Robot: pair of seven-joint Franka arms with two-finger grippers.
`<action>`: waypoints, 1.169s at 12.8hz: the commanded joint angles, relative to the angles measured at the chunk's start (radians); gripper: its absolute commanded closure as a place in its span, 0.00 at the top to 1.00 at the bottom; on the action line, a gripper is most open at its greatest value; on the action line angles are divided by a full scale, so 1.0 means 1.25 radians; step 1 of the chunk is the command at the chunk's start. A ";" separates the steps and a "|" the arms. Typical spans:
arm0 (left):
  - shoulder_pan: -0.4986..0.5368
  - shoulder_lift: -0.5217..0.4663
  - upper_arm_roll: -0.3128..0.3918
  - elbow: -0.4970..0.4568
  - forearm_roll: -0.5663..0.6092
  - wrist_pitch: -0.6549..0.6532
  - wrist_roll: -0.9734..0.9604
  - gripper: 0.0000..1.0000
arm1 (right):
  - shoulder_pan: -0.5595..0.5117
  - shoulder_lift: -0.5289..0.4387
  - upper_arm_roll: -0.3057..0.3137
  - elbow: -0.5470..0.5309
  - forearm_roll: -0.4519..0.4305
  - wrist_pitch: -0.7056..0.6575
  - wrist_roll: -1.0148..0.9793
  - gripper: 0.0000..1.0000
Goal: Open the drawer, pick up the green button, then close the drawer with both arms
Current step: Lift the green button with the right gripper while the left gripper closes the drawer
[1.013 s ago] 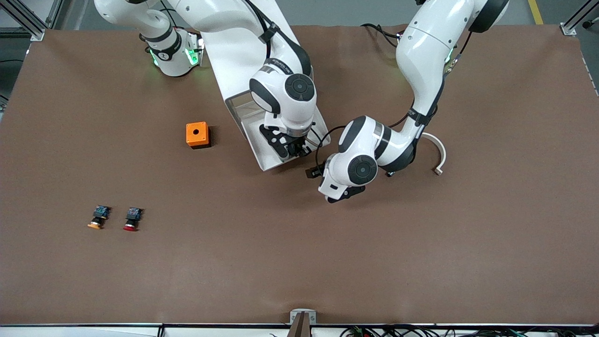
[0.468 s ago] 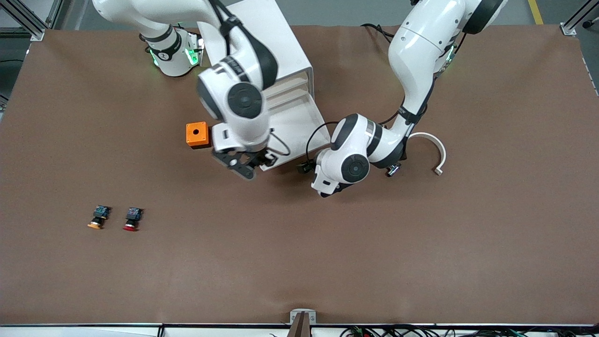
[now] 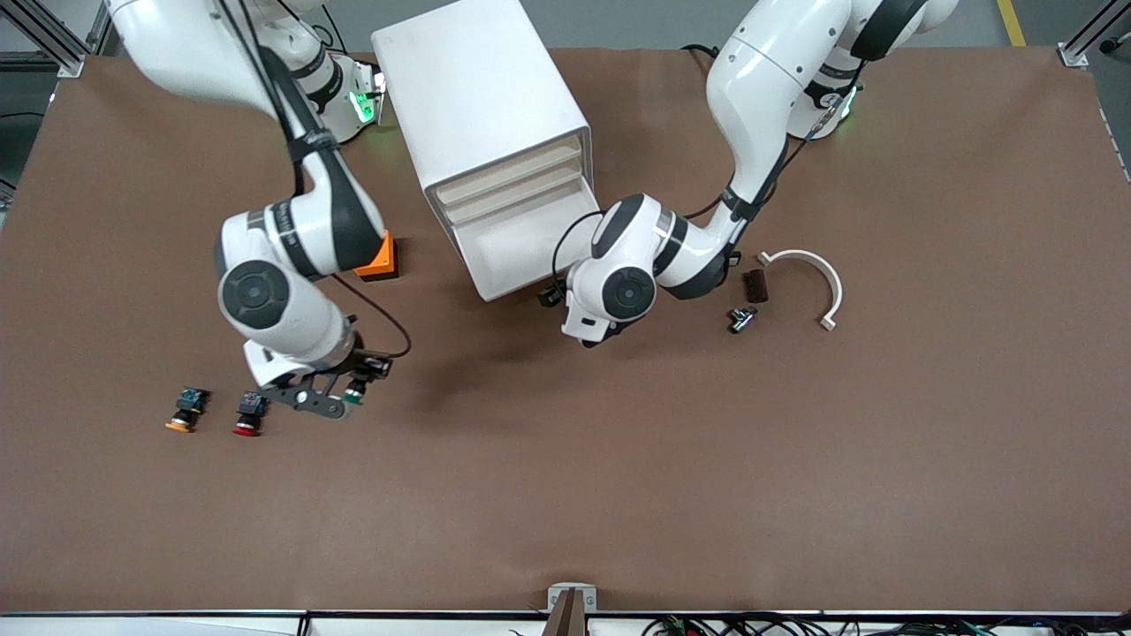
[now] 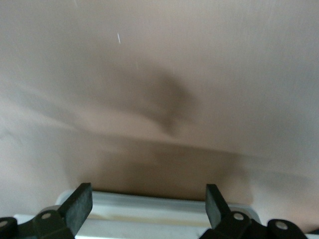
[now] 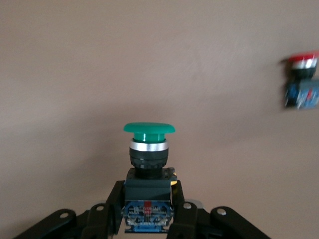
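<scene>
Front view: right hand (image 3: 340, 399) clenched on green button (image 3: 355, 395), over table (image 3: 618, 459), just beside red-capped button (image 3: 248, 413); orange-capped button (image 3: 185, 412) next along. Left hand (image 3: 557, 299) low at front edge of open lowest drawer (image 3: 517, 250) of white cabinet (image 3: 482, 115).

Left wrist view: left hand (image 4: 148, 206) released, fingers (image 4: 78, 204) spread wide over drawer rim (image 4: 149, 209).

Right wrist view: green button (image 5: 148, 164) upright between fingers (image 5: 112, 211), cap away from hand; label on blue block unreadable.

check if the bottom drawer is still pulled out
Open: the lowest drawer juts from the cabinet, its tray bare, the open left pincer at its front.
</scene>
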 commanded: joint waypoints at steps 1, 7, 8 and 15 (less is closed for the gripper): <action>-0.008 0.002 -0.023 0.003 -0.023 0.000 -0.040 1.00 | -0.076 0.024 0.015 -0.029 0.004 0.080 -0.128 0.00; -0.080 0.013 -0.023 0.000 -0.059 0.005 -0.149 1.00 | -0.122 0.111 0.015 -0.028 0.001 0.192 -0.156 0.00; -0.094 0.014 -0.023 0.000 -0.065 0.005 -0.160 1.00 | -0.126 0.121 0.015 -0.028 0.001 0.209 -0.165 0.00; -0.054 -0.027 0.075 0.023 -0.032 0.005 -0.233 1.00 | -0.162 0.135 0.017 -0.029 0.002 0.213 -0.209 0.00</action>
